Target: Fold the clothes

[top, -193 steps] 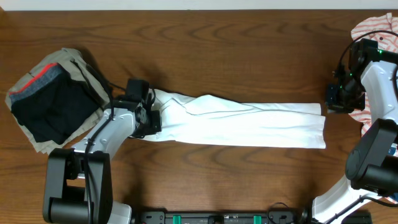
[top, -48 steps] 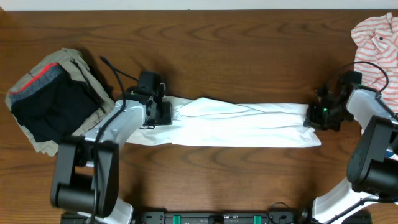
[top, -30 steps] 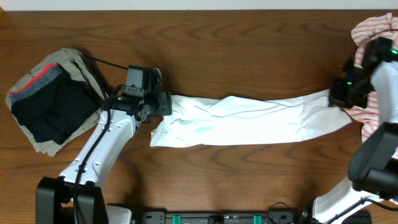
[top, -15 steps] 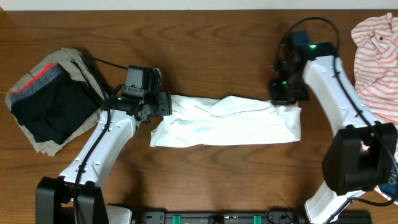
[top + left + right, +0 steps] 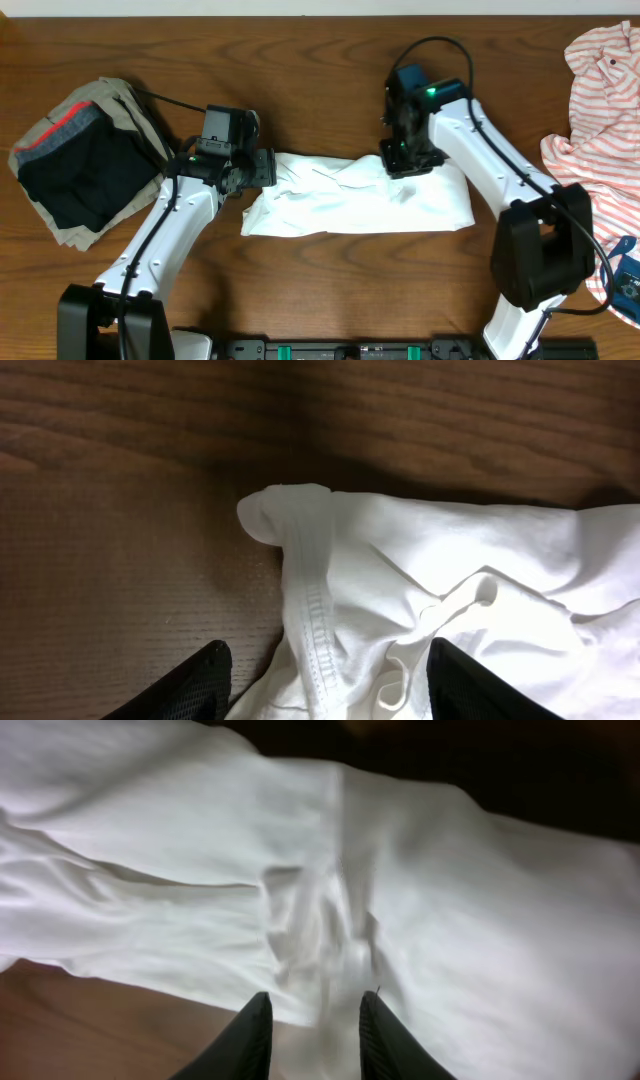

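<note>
Since the white garment (image 5: 350,205) lies in the middle of the table (image 5: 330,70) as a short, wrinkled band, thicker toward its right end as if doubled over there, the step in hand looks like the laying-down of a fold from the right. Along the band's far edge sit both tools. The left gripper (image 5: 266,168) rests at the left end, its fingers (image 5: 195,680) spread wide with the ribbed hem lying between them, so it is released and grasps nothing. The right gripper (image 5: 403,163) stands over the far edge near the middle, its fingers (image 5: 250,1035) a little apart above a bunched wrinkle; it appears released, the cloth resting on the layer below. The next move, I judge, calls for lifting the right arm straight up so the thin cotton is not dragged along, then closing the left tool on the hem and carrying that end across to the right. Farther out, a pile of dark clothes (image 5: 80,165) sits at the left and a striped shirt (image 5: 595,100) at the right, both well apart from the work.
</note>
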`<control>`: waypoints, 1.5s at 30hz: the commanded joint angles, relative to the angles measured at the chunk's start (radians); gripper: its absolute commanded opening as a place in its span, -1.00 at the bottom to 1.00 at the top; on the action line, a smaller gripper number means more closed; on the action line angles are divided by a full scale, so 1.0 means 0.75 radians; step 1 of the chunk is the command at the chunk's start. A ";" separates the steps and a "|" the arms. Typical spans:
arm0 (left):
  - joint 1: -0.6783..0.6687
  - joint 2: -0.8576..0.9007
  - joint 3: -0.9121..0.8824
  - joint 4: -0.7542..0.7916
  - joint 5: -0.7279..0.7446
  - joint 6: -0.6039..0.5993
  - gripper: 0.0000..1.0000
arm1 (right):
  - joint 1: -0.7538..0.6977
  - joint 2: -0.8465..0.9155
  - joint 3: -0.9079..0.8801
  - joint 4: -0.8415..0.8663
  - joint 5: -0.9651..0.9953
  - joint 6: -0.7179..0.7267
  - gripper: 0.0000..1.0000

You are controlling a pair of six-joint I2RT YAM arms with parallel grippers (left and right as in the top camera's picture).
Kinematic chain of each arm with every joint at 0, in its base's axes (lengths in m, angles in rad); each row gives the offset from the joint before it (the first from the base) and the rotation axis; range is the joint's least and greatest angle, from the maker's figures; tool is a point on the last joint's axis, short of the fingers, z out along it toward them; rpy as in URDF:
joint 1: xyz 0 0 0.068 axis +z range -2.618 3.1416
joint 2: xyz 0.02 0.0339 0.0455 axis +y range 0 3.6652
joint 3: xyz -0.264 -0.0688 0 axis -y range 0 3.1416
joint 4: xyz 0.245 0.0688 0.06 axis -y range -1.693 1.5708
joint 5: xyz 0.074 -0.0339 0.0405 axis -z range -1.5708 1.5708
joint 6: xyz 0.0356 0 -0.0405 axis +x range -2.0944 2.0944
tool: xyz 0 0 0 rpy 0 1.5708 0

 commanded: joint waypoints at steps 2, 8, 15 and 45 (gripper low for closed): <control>0.008 0.000 0.013 -0.009 0.004 0.007 0.27 | 0.023 0.011 0.008 0.012 0.005 -0.008 -0.45; 0.008 0.000 0.013 -0.009 0.004 0.007 0.26 | -0.042 0.010 0.008 -0.021 0.073 -0.006 -0.46; 0.008 0.001 0.002 -0.049 0.004 0.006 0.81 | -0.180 0.010 0.008 -0.078 0.185 -0.015 -0.48; 0.041 0.459 -0.008 -0.028 0.480 0.023 -0.80 | -0.269 0.010 0.008 -0.091 0.178 -0.051 -0.55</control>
